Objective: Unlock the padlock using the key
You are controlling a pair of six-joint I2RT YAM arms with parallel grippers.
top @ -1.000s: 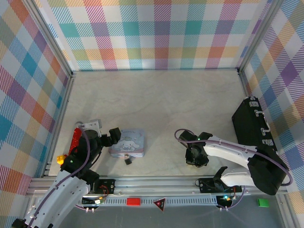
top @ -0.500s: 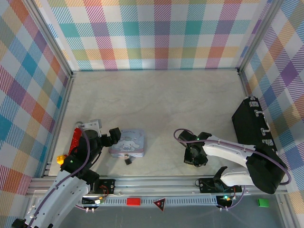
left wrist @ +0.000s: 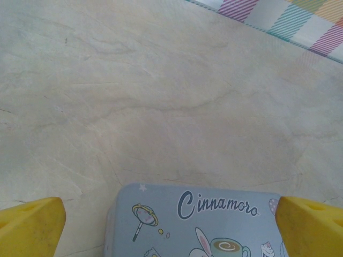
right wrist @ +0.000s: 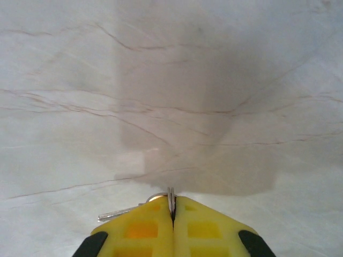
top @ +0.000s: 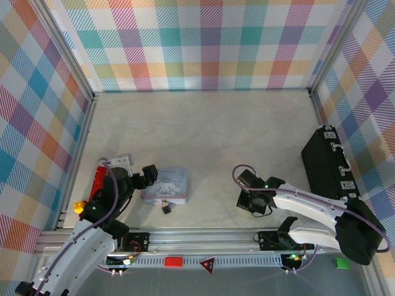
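The padlock (top: 166, 208), a tiny dark body, lies on the table just in front of the pastel cartoon tin (top: 166, 185). My left gripper (top: 147, 177) sits at the tin's left end. In the left wrist view this gripper (left wrist: 171, 227) is open, with a yellow fingertip (left wrist: 29, 225) on each side of the tin (left wrist: 198, 219). My right gripper (top: 257, 203) is low over the table to the right. Its yellow fingers (right wrist: 139, 230) are shut on the key (right wrist: 115, 215), whose ring is pinched in the seam and whose slim blade pokes out to the left.
A black case (top: 330, 166) stands along the right wall. A red cylinder (top: 99, 182) and a small orange item (top: 78, 207) lie by the left wall. Plaid walls close in the marbled table (top: 203, 129) on three sides.
The right arm has shifted a little, its gripper still shut. The left arm, tin and padlock have not moved.
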